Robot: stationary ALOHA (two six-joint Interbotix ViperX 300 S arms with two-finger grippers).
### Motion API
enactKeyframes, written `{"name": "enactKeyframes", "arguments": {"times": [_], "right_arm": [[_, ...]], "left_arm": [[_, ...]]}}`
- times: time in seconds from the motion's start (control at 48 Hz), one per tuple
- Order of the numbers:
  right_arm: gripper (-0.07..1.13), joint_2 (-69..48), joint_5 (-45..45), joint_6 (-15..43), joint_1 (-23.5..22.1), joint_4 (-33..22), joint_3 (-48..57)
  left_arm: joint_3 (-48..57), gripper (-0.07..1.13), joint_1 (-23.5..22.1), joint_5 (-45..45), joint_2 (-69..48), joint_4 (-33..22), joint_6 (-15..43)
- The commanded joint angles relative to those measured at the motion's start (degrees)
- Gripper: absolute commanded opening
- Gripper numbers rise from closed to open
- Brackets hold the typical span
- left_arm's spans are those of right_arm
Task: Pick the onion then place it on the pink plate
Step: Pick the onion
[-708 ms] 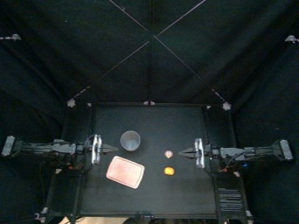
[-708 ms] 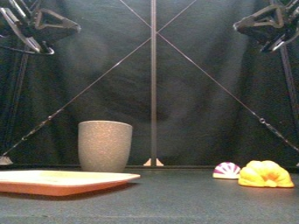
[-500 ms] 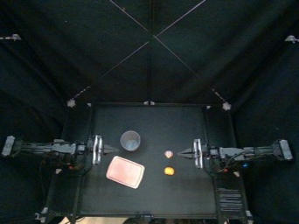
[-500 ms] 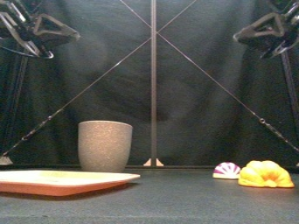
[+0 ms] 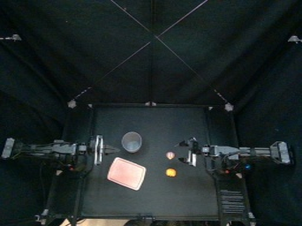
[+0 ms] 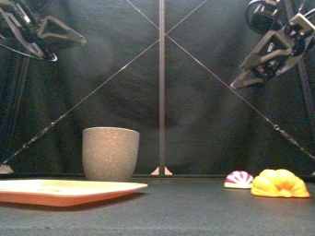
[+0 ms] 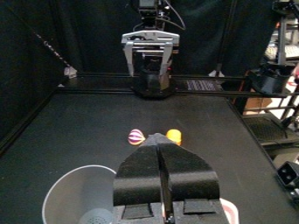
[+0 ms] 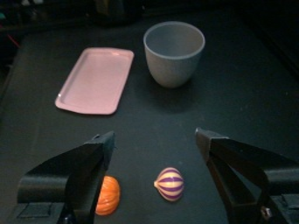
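Purple-striped, your one onion [image 8: 170,184] lies on the table [image 5: 177,124] beside one orange toy [image 8: 107,194], apart from one pink plate [image 8: 96,79] and one grey cup [image 8: 174,52]. Right gripper [image 8: 153,136] spread near it; left gripper [image 7: 162,150] pressed together.

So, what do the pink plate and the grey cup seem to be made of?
Pink plate: probably smooth plastic, given its even matte colour and thin raised rim. Grey cup: ceramic or speckled plastic, I cannot tell which; it has fine dark specks and a dull surface.
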Motion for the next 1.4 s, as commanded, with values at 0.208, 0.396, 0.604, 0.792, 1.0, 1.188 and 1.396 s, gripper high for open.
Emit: {"name": "enactKeyframes", "arguments": {"times": [0.208,0.396,0.604,0.792,1.0,1.188,1.396], "right_arm": [[1.05,12.74,6.94,-0.18,-2.11,0.53,-2.46],[1.05,19.86,9.84,-0.26,-3.08,-0.62,-5.62],[1.05,25.93,9.84,-0.35,-3.96,-1.49,-7.91],[1.05,30.94,9.58,-0.35,-4.39,-1.58,-9.32],[1.05,35.42,8.44,-0.35,-4.48,-1.58,-10.11],[1.03,37.00,6.42,-0.18,-5.01,-1.23,-10.46],[1.02,37.97,6.42,-0.18,-5.10,-1.23,-10.37]], "left_arm": [[-1.05,0.08,1.32,-0.18,0.26,0.00,0.00],[-0.62,0.08,1.67,-0.18,0.26,0.00,0.09],[0.35,0.08,2.02,-0.18,0.26,0.00,-0.09],[0.70,0.08,2.11,0.44,0.26,0.00,0.00],[1.14,0.08,2.29,0.53,0.26,0.00,0.00],[1.67,0.08,2.46,0.53,0.26,0.00,-0.09],[1.76,0.08,2.46,0.53,0.26,0.00,-0.09]]}}
